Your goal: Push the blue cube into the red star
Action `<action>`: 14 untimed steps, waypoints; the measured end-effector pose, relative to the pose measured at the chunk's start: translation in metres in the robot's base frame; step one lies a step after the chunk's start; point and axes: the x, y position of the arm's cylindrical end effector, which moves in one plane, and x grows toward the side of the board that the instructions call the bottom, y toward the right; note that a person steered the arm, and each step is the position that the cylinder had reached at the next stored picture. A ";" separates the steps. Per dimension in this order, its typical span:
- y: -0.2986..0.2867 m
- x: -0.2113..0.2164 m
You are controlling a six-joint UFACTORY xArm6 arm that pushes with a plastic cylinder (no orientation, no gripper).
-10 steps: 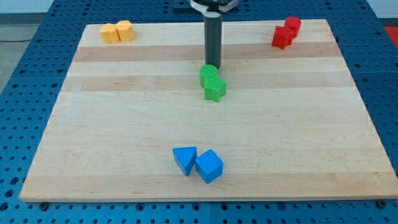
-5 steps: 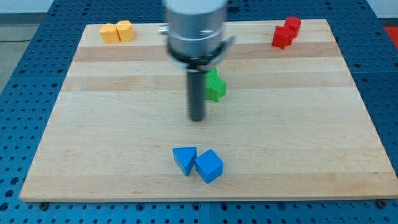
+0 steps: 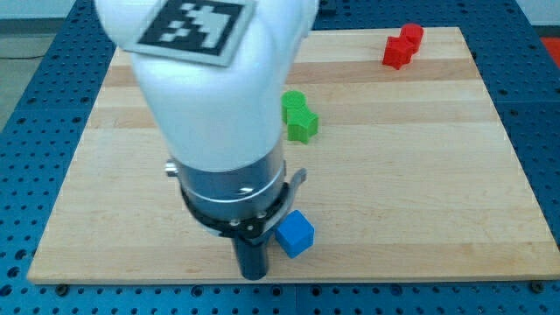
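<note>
The blue cube [image 3: 296,234] sits near the view's bottom edge of the wooden board, partly behind the arm. My tip [image 3: 253,276] rests at the board's bottom edge, just left of and below the blue cube. The red star [image 3: 395,54] lies at the view's top right, touching another red block [image 3: 411,35]. The arm's white body and dark collar cover the view's left centre and hide the blue triangle.
A green round block [image 3: 294,105] and a green star [image 3: 303,127] touch each other near the board's middle [image 3: 420,175]. The yellow blocks at the top left are hidden behind the arm. Blue perforated table surrounds the board.
The arm has swept from the green blocks down toward the view's bottom. My tip moved from the board's middle to the bottom edge beside the blue cube. The blocks have not moved.
</note>
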 end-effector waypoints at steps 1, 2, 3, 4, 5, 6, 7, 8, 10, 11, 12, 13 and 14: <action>0.029 -0.020; 0.065 -0.042; 0.097 -0.062; 0.101 -0.080; 0.101 -0.098; 0.116 -0.120; 0.141 -0.144; 0.160 -0.164; 0.187 -0.202; 0.189 -0.220; 0.191 -0.236; 0.204 -0.247; 0.214 -0.247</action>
